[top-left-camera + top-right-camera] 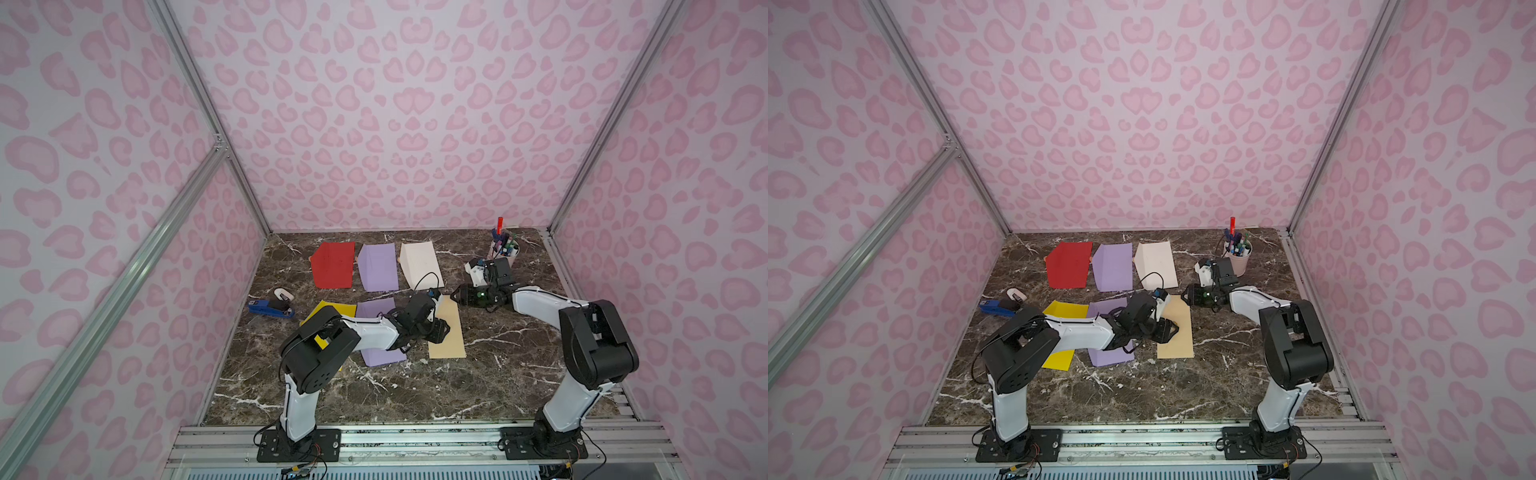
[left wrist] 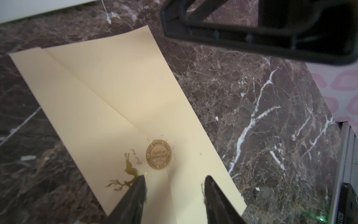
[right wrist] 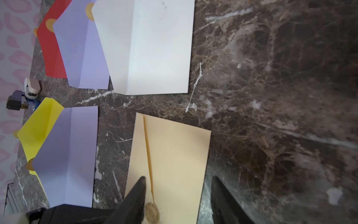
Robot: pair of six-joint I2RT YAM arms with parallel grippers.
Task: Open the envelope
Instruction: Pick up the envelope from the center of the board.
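A cream envelope lies flat on the marble table, right of centre. Its pointed flap is folded down, with a round gold sticker at the tip. A gold deer print sits beside the sticker. My left gripper hovers low over the envelope's middle. Its jaws are open, one on each side of the flap tip, with nothing between them. My right gripper stands open above the envelope's far end. One of its fingers is over the paper; the other is over bare table.
A red envelope, a purple one and a white one lie in a back row with their flaps open. Yellow and purple envelopes lie under my left arm. A pen cup stands back right, a blue stapler at left.
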